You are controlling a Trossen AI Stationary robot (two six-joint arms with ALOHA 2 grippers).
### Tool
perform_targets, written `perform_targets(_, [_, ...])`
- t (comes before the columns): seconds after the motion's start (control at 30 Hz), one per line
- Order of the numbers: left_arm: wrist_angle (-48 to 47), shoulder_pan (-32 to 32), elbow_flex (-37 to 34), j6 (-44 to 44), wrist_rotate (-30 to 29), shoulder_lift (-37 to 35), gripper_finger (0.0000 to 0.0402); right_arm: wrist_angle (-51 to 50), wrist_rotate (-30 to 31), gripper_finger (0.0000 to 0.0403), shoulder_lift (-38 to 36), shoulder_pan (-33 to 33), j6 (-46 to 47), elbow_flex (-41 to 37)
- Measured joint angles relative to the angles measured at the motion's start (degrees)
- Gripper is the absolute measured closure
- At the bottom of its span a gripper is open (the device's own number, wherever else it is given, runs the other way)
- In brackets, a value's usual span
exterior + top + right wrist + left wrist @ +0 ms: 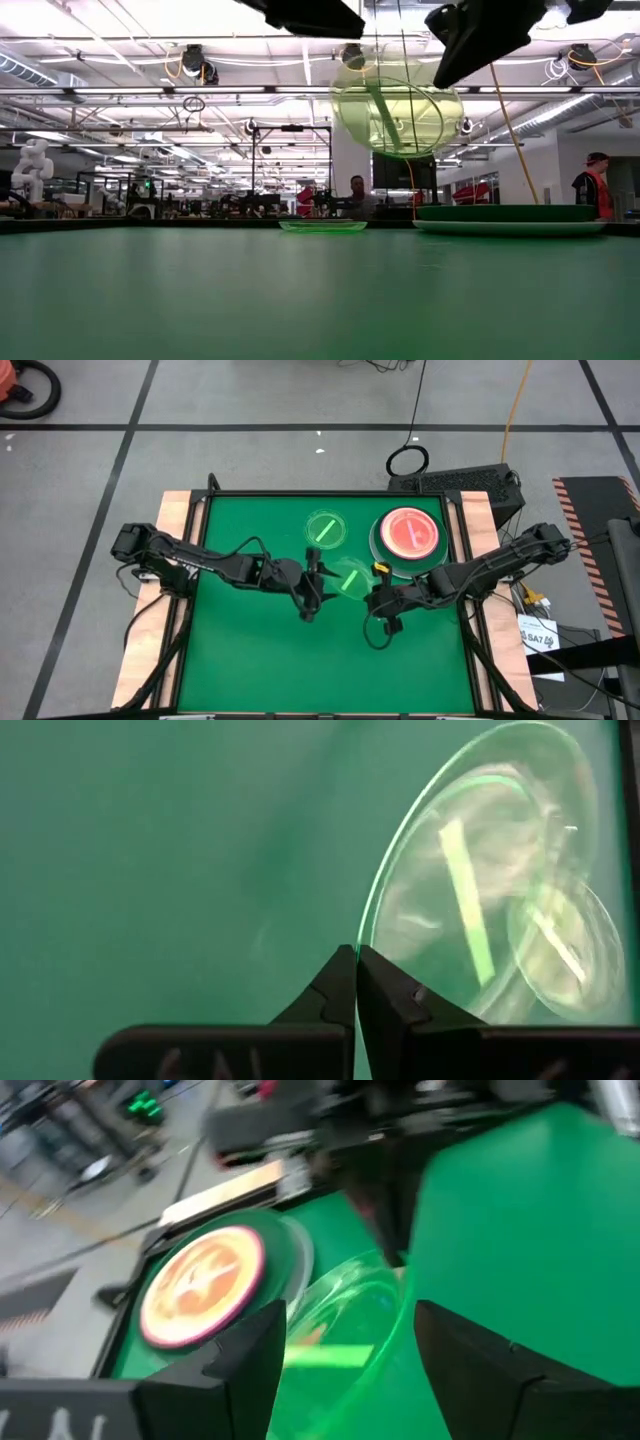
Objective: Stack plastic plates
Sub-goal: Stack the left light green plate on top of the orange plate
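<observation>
The right gripper (356,982) is pinching the rim of a small green striped plate (351,579) between closed fingers and holding it up in the air over the middle of the green table (250,650). The left gripper (312,595) is hovering just beside that plate with its fingers spread apart. A second green plate (325,529) is lying flat farther back, near the stack topped by a pink plate (409,532).
</observation>
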Motion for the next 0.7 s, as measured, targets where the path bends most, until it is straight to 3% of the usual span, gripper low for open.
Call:
perform_targets(0.1, [0.21, 0.72, 0.0, -4.07, -3.45, 0.0, 0.0172, -2.64, 2.06, 0.0403, 0.0, -0.3, 2.37, 0.0])
perform_targets(0.33, [0.16, 3.25, 0.0, -8.22, -3.75, 0.0, 0.0172, -10.16, 4.98, 0.0403, 0.0, -2.47, 8.53, 0.0])
perform_targets(0.7, [-10.84, 6.47, 0.0, -19.35, -3.85, 0.01, 0.0172, -19.44, 7.35, 0.0403, -0.6, -7.38, 11.73, 0.0])
